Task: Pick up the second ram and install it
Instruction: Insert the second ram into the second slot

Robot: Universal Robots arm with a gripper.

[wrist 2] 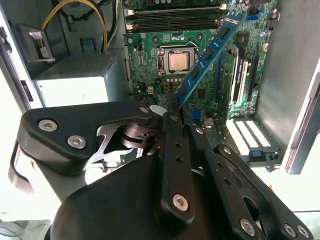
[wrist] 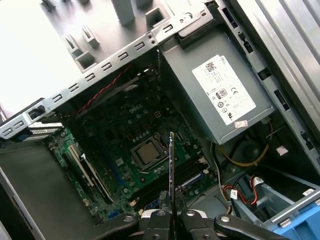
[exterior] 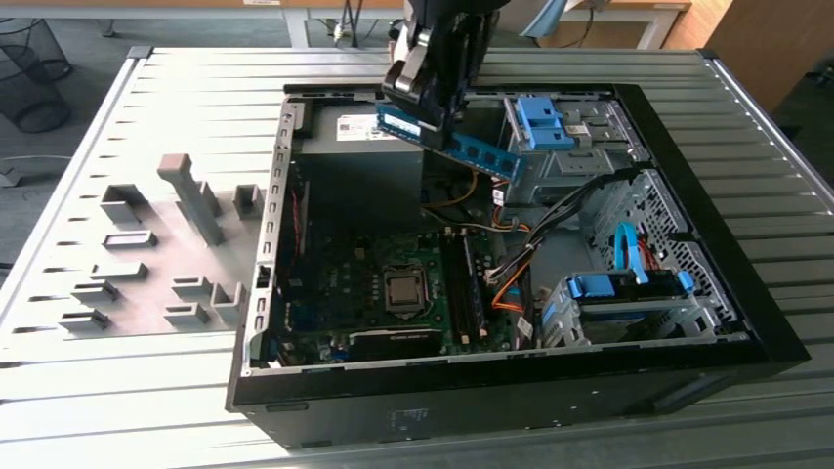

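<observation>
Thin blue-green second ram [wrist 2: 207,52] w/ dark chips, clamped in hand [wrist 2: 176,107].

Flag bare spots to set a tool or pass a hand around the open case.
Free: slatted table between the grey fixture blocks and its near edge; also the strip past the case at the exterior view's right. Crowded: case interior, with orange cables and blue drive cages, and the pincer holding the second ram above it.
</observation>
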